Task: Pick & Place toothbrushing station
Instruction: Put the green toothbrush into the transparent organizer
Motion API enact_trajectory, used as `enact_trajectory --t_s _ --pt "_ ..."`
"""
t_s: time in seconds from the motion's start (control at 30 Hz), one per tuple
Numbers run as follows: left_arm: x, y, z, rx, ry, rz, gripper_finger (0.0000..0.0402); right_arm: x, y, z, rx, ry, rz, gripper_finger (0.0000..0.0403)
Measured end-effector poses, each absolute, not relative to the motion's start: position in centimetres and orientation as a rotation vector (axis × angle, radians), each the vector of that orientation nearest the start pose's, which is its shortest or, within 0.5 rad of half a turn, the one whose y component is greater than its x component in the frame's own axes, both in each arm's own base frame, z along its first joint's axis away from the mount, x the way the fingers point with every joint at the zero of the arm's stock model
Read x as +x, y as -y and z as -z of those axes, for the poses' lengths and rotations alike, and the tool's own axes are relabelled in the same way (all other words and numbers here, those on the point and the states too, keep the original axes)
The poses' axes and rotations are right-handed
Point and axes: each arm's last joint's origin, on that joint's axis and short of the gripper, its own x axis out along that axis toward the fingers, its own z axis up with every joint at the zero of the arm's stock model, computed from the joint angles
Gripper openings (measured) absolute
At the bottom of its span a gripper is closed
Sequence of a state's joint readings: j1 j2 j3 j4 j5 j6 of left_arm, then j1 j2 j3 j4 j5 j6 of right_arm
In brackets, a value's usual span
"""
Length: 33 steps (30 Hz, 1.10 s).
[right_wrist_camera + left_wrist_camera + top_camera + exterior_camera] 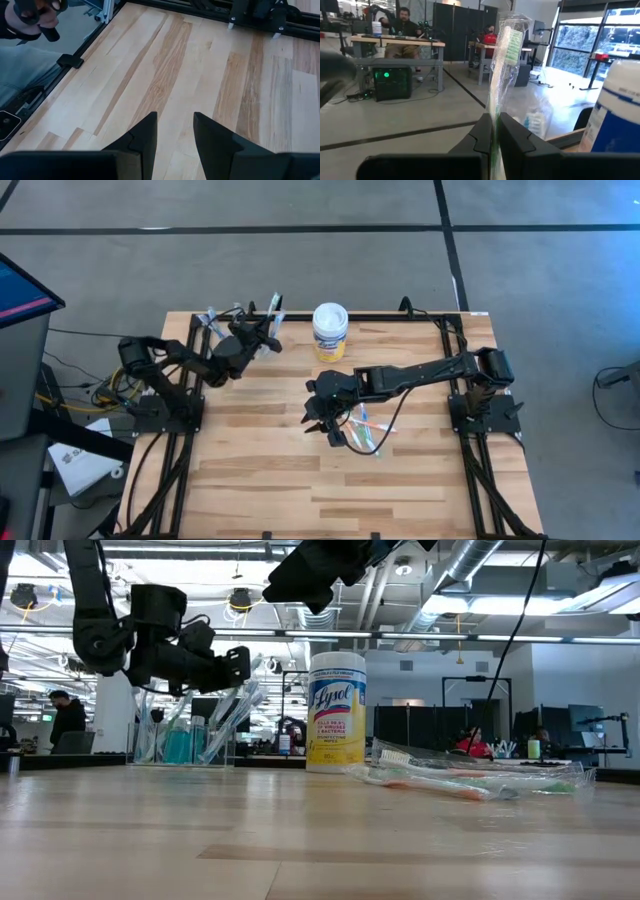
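Toothbrush [506, 55] in clear wrapper is clamped between the fingers [517, 142] of my left hand [262, 340], fingers pressed together on it, green-and-white bristle head standing up above the fingertips. Hand is raised off the surface [260, 470], at the back edge. Just past it sits the clear holder [180, 740] with teal tube and other wrapped brushes leaning in it; in the low view my hand hangs right above that holder. Yellow-labelled wipes tub [330, 330] stands beside my left hand, toward my right arm.

My right hand [322, 423] is over the middle of the surface, fingers [145, 132] apart, nothing between them, only bare wood below in the wrist view. Loose wrapped toothbrushes [365, 427] lie flat on the surface just beside that hand, on the side toward its arm base. Can't count them exactly, at least 2. People sit at desks in the room behind.
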<state>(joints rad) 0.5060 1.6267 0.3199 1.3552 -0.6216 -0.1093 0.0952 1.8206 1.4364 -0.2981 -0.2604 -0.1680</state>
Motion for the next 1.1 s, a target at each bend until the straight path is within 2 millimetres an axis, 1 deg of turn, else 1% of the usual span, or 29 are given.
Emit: enact_trajectory --t_s 0.17,0.43,0.7,0.93,1.1 --pt "21.0 -13.6 -14.4 -0.098 0.08 -1.126 0.001 40.7 -4.6 -26.3 -0.103 -0.653 -0.398 0.0118" --pt "21.0 -13.6 -14.3 -0.093 0.072 -1.126 0.0025 40.7 -4.6 -26.3 -0.103 -0.653 -0.398 0.0118" --pt "21.0 -13.5 -14.2 -0.091 0.063 -1.118 0.0014 40.7 -4.6 -26.3 -0.103 -0.654 -0.398 0.0118" --pt "21.2 -13.2 -13.9 -0.09 0.028 -1.096 0.0024 40.6 -4.6 -26.2 -0.102 -0.661 -0.398 0.0118" --pt "20.9 -13.0 -13.6 -0.089 0.009 -1.095 0.0014 40.6 -4.6 -26.2 -0.102 -0.661 -0.398 0.0118"
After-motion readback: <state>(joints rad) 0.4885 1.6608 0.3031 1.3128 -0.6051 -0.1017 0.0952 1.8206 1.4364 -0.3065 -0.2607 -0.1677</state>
